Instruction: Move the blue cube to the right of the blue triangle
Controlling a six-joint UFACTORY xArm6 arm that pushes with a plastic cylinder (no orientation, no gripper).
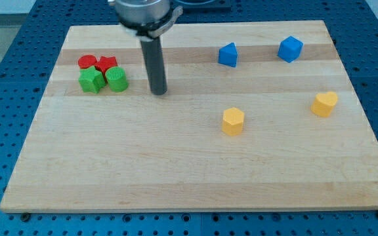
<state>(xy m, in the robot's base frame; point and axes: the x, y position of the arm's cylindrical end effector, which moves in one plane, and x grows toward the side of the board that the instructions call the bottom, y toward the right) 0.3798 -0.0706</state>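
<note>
The blue cube (291, 49) lies near the view's top right on the wooden board (176, 170). The blue triangle (228, 55) lies to its left, about a hand's width away. My tip (159, 92) stands on the board well to the left of both blue blocks, just right of the green and red cluster. It touches no block.
A red block (87, 62) and a red star-like block (106, 63) sit at the upper left, with two green blocks (91, 80) (117, 79) just below them. A yellow block (233, 121) lies at centre right and another yellow block (324, 103) at the right.
</note>
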